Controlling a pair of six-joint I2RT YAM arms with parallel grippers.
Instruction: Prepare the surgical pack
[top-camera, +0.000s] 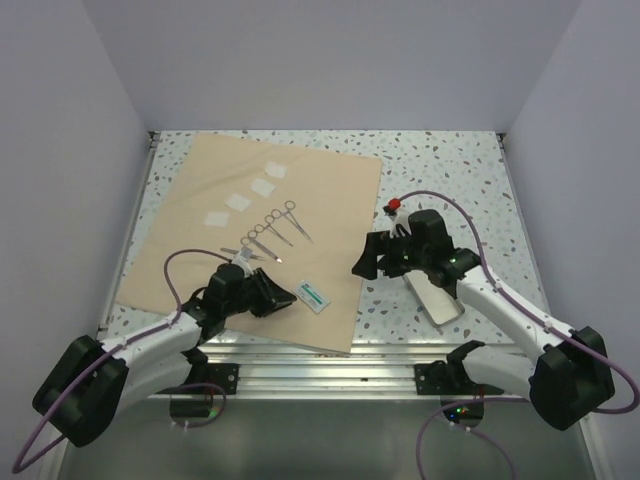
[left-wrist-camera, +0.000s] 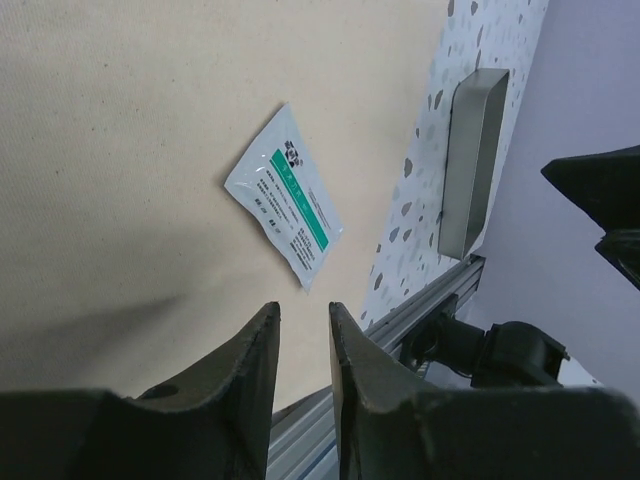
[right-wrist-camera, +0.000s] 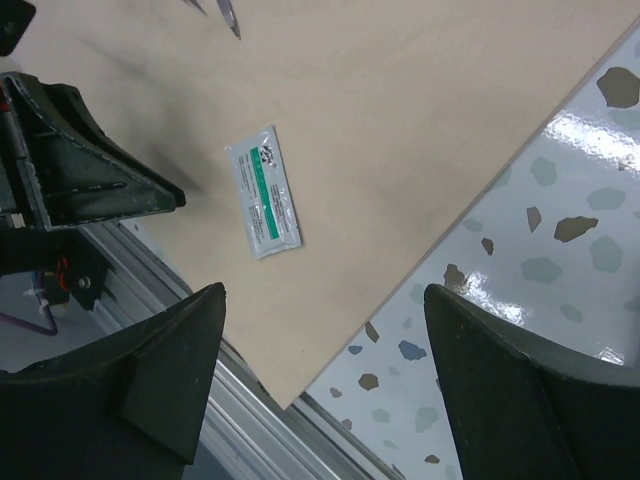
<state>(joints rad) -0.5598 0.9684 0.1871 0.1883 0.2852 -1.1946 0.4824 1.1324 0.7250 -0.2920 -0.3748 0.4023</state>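
Observation:
The surgical pack's beige wrap (top-camera: 250, 190) lies spread flat on the left half of the table. It also shows in the left wrist view (left-wrist-camera: 130, 150) and the right wrist view (right-wrist-camera: 400, 120). A white and green packet (top-camera: 313, 297) lies on its near right part, seen too in the left wrist view (left-wrist-camera: 285, 200) and the right wrist view (right-wrist-camera: 264, 192). My left gripper (top-camera: 288, 297) (left-wrist-camera: 302, 310) hovers just left of the packet, jaws a narrow gap apart and empty. My right gripper (top-camera: 362, 268) (right-wrist-camera: 322, 295) is wide open and empty above the wrap's right edge.
Several scissors and forceps (top-camera: 275, 230) and white gauze squares (top-camera: 240, 203) lie on the wrap. A shiny metal tray (top-camera: 440, 303) (left-wrist-camera: 472, 160) sits on the speckled table under the right arm. An aluminium rail (top-camera: 330, 365) runs along the near edge.

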